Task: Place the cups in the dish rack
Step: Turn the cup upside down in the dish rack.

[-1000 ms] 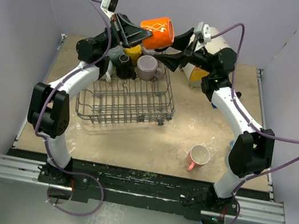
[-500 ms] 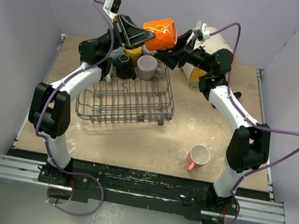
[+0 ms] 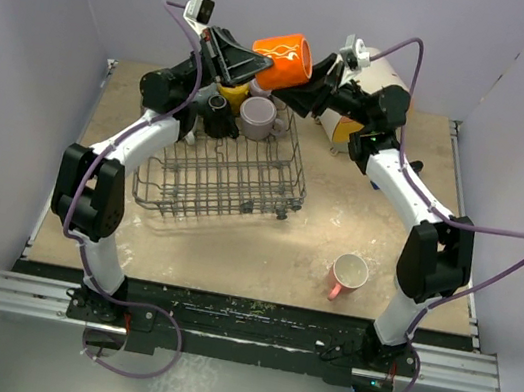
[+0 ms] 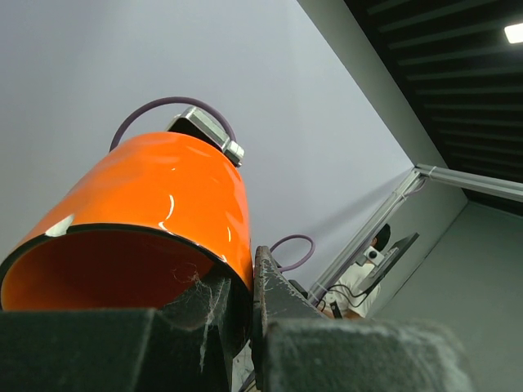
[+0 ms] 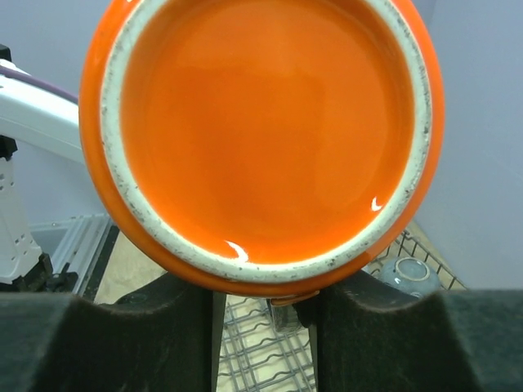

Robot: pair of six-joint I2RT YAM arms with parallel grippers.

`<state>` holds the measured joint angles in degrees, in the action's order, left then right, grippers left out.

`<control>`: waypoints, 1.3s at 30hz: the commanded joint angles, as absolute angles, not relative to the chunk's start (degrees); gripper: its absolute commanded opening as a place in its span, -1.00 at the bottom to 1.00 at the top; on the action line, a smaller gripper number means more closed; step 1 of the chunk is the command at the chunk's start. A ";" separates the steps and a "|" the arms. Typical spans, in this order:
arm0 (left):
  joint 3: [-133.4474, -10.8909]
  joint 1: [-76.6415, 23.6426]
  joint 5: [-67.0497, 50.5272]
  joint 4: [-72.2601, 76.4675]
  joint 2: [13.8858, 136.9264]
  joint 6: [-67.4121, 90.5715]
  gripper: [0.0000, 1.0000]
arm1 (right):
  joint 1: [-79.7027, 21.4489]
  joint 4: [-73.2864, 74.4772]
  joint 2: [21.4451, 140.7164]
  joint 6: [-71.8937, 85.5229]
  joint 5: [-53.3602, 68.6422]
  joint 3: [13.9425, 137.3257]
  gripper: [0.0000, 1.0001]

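Note:
An orange cup (image 3: 284, 58) hangs on its side in the air above the back of the dish rack (image 3: 219, 178). My left gripper (image 3: 254, 68) is shut on its rim, with one finger inside the mouth and one outside (image 4: 252, 278). My right gripper (image 3: 306, 87) is at the cup's base (image 5: 261, 131), which fills the right wrist view. Its jaws stand apart, either side of the cup's handle (image 5: 282, 300), with gaps showing. A mauve cup (image 3: 258, 114), a black cup (image 3: 217, 117) and a yellow cup (image 3: 235, 90) sit in the rack's back row. A pink cup (image 3: 348, 272) stands on the table at the near right.
A big white cylinder (image 3: 366, 98) with orange and yellow fronts lies behind the right gripper at the back. Under the orange cup, the right wrist view shows rack wires (image 5: 261, 351) and a grey-blue cup (image 5: 406, 273). Grey walls enclose the tan table.
The right gripper has stayed at the orange cup's base and its jaws have narrowed. The left gripper has kept its hold and shifted the cup slightly right.

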<state>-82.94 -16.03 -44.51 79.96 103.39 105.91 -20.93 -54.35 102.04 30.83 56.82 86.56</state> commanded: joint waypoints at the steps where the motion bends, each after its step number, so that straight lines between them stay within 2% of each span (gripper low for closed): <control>1: -85.96 -16.52 -40.56 86.40 102.48 106.31 -1.00 | -21.12 -57.59 101.43 31.62 57.87 89.52 -0.21; 7: -85.11 -16.52 -40.54 86.32 102.28 106.18 -1.00 | -21.09 -57.49 101.51 32.06 58.59 89.65 -0.52; 14: -83.64 -16.60 -40.43 85.90 101.83 105.69 -1.00 | -21.13 -57.50 101.52 32.84 59.55 89.82 -1.00; 20: -82.53 -16.52 -40.19 85.61 101.55 105.27 -0.99 | -21.09 -57.77 101.52 34.19 60.47 90.17 -1.00; 27: -80.66 -16.52 -39.90 85.52 100.40 104.36 -0.59 | -21.02 -58.07 101.34 35.16 61.38 90.09 -1.00; 31: -79.12 -16.51 -40.24 84.92 99.16 103.08 -0.29 | -21.04 -58.44 101.16 35.76 61.87 90.02 -1.00; 39: -72.60 -15.49 -42.40 77.18 93.27 95.38 0.22 | -20.94 -59.54 100.81 37.30 62.56 89.82 -1.00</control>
<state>-75.31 -16.25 -41.78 78.54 98.85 101.32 -20.73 -54.30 102.74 35.68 62.85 86.83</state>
